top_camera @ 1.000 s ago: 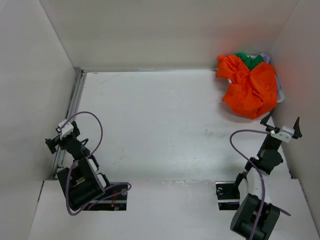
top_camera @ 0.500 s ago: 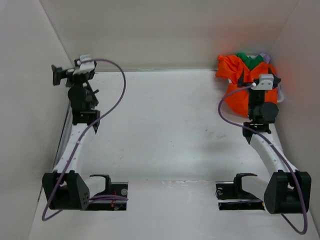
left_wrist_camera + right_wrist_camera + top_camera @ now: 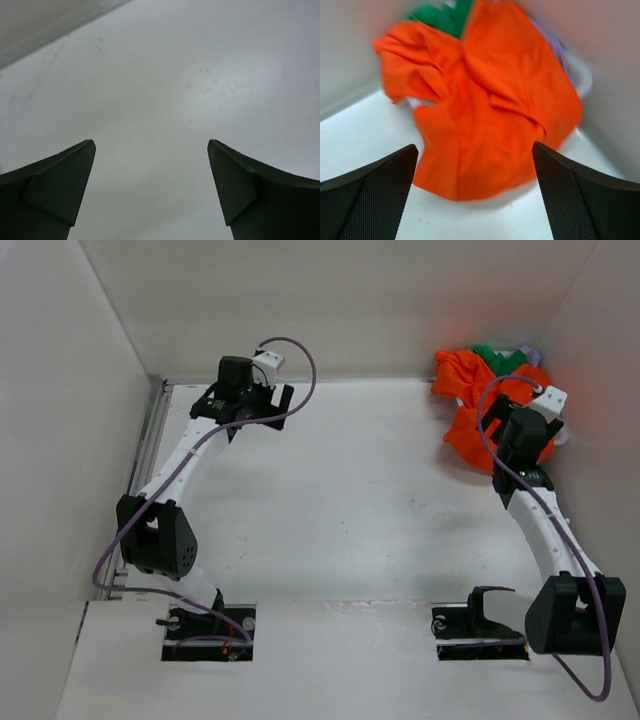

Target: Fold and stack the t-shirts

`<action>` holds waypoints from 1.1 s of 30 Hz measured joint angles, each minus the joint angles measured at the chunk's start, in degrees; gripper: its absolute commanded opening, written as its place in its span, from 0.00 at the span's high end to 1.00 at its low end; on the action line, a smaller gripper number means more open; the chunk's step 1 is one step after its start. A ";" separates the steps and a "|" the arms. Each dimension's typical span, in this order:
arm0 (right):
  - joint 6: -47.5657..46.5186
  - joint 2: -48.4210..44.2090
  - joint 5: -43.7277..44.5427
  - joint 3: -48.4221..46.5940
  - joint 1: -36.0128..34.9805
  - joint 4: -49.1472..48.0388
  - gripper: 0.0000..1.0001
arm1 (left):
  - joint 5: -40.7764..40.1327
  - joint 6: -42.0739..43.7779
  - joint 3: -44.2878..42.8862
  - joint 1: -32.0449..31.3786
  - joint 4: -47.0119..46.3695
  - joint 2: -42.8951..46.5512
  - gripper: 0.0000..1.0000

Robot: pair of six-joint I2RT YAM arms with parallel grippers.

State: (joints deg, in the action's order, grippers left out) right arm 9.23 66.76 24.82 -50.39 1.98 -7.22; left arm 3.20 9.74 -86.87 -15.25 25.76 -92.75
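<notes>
- The left pincer (image 3: 150, 145) is spread wide and holds nothing; in its wrist view only bare white tabletop (image 3: 330, 500) shows between its two dark fingertips.
- From the top view the left arm reaches to the far left part of the tabletop, close to the back wall, well apart from the clothes.
- The right pincer (image 3: 475, 147) is also spread wide and empty, and it points at the heap of shirts from just in front of it, not touching the cloth.
- The orange t-shirt (image 3: 490, 100) lies crumpled on top of the heap in the far right corner, by the back and right walls. It covers most of what is under it, and its lower edge hangs down to the tabletop.
- The green t-shirt (image 3: 440, 15) shows only as a small bunch at the far edge of the heap, behind the orange one.
- The lavender t-shirt (image 3: 555, 45) shows as a thin strip on the right side, between the orange cloth and the wall.
- A white basket (image 3: 582, 75) sits under the heap; only a piece of its rim shows on the right.
- None of the shirts is folded.
</notes>
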 measured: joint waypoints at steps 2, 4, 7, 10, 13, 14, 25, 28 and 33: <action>6.25 0.90 -0.46 0.00 2.49 5.31 0.00 | 3.19 -2.08 0.02 0.20 2.60 -1.95 0.00; 11.56 2.62 -2.14 0.00 5.46 8.44 0.06 | 5.18 -3.74 0.28 0.22 3.87 -3.04 0.00; 16.94 6.78 -4.57 -0.04 8.59 10.23 0.13 | 6.73 -5.16 0.72 0.20 4.55 -3.13 0.00; 20.28 11.37 -6.03 -0.17 9.31 11.13 0.19 | 7.78 -6.10 0.87 0.09 4.44 -3.13 0.00; 22.38 14.27 -6.97 -0.17 9.88 11.54 0.28 | 8.15 -6.45 1.86 0.04 4.11 -3.04 0.00; 22.95 14.80 -7.28 -0.20 10.32 11.54 0.33 | 8.24 -6.51 2.29 0.04 4.02 -3.04 0.00; 25.05 15.76 -9.09 -0.24 12.22 11.02 0.88 | 8.24 -6.54 3.58 -0.07 4.50 -2.97 0.00; 25.11 16.26 -9.51 -0.24 12.83 10.71 0.94 | 8.24 -6.54 3.58 -0.20 4.48 -2.97 0.00; 25.07 16.63 -9.99 -0.24 13.35 10.58 1.00 | 8.24 -6.54 3.58 -0.20 4.50 -2.97 0.00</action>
State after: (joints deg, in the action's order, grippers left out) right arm 34.30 83.40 14.83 -50.63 15.33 3.36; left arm 11.44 3.20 -83.29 -15.44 30.26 -95.72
